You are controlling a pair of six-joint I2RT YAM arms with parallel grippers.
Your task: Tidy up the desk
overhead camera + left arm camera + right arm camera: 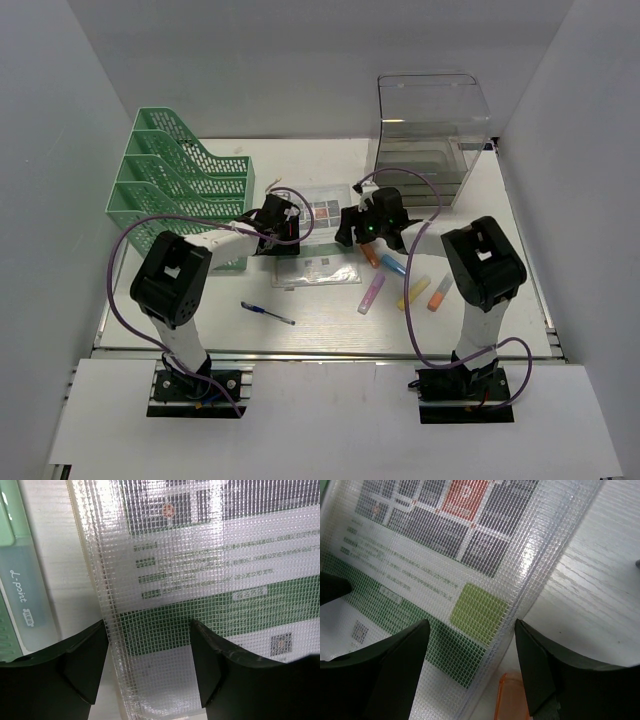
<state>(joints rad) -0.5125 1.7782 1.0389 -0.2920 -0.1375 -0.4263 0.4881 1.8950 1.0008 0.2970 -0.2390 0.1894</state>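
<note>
Desk (pixel 530 300): lay white and flat, walled on three sides.
Mesh pouch (pixel 322 240): lay flat at the desk's middle.
Left gripper (pixel 150 630): fingers spread over the pouch's left edge.
Right gripper (pixel 470 630): fingers spread over the pouch's right edge.
Green tray (pixel 180 190): stood in the far left corner.
Pen (pixel 267 313): lay near the front edge.

The counter (pixel 320 330) is a large, flat, white rectangle lying level, with its long sides running left to right. A silver metal rail (pixel 330 353) lines its front edge, and pale grey walls (pixel 60 150) close it in along the left, back and right edges. Seen close in the right wrist view, its white surface shows a faint wood-like grain.
</note>
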